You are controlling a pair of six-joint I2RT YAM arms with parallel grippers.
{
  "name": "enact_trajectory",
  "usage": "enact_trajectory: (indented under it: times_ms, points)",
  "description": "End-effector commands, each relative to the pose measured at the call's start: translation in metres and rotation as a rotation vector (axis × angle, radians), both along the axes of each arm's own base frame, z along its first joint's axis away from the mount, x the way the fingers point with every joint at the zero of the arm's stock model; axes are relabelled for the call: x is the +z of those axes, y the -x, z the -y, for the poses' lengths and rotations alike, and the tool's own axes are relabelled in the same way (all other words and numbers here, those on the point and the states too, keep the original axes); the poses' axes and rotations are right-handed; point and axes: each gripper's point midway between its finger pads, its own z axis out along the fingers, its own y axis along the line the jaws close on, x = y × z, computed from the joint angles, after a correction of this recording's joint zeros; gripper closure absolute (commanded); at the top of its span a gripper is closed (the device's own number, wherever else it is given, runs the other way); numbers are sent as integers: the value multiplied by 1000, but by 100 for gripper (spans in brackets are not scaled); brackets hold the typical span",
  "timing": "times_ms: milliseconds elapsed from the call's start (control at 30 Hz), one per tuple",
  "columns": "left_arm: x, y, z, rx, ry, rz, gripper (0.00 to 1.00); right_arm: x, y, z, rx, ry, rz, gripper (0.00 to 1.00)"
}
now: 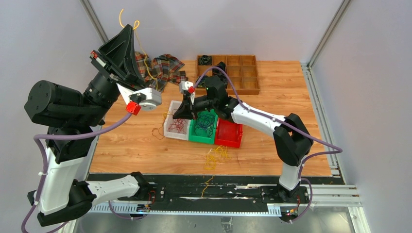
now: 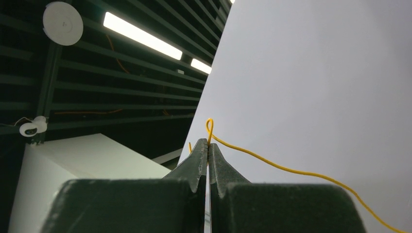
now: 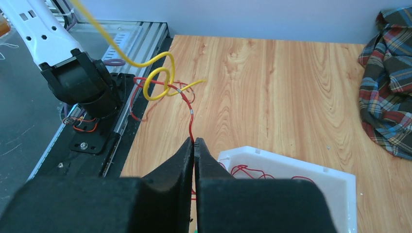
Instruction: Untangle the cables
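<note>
Pulling two tangled cables apart is the step in hand. The left end effector is raised high above the worktop and is clenched on the yellow cable, which sticks out as a small curl just beyond its tips and runs away down to its right. The right end effector is low, with its tips pinched on the red cable. Just ahead of these tips the yellow cable curls around the red one, so they are not yet free. Directly beneath and to the right of the right end effector is the white bin, with more red cable inside. I judge that the next move calls for drawing the two end effectors apart slowly, so the curl slides off and does not tighten.
</note>
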Motion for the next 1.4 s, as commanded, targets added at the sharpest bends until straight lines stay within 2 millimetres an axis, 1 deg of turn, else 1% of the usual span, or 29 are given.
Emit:
enact_trajectory:
  times_ms: [0,200,267,333,400,433,500,600,700,767,833,967,1033,1100,1233,1367]
  points:
    - [8,5,-4,-8,29,23,99,7,3,-5,23,-21,15,99]
    - [10,6,-6,-1,35,32,99,5,4,-4,17,-17,9,100]
    - [10,6,-7,1,31,34,99,2,2,-4,5,-11,8,99]
    - [11,7,-7,5,30,39,99,-5,-4,-4,-34,5,7,99]
    - [15,7,-8,10,29,53,99,-19,-19,-5,-110,47,2,99]
    - [17,8,-8,15,28,66,99,-28,-30,-5,-164,80,-1,99]
    - [28,10,-10,37,27,118,99,-55,-49,-2,-248,164,-16,99]
    - [57,20,-18,59,59,211,99,-94,-70,8,-364,277,-19,99]
    - [88,34,-30,78,125,307,99,-117,-82,22,-455,325,10,99]
    - [105,46,-39,80,166,365,99,-124,-87,28,-498,336,27,99]
    - [117,58,-46,71,202,418,99,-126,-90,31,-519,340,32,99]
    - [121,69,-49,59,205,467,99,-126,-95,32,-538,339,40,99]
    - [128,80,-52,73,218,548,99,-130,-97,34,-556,356,39,99]
    - [141,95,-61,77,250,618,99,-136,-99,37,-566,374,38,100]
    - [166,122,-85,94,323,707,99,-143,-103,44,-599,389,40,99]
    - [176,141,-99,93,351,760,99,-144,-107,45,-614,394,42,99]
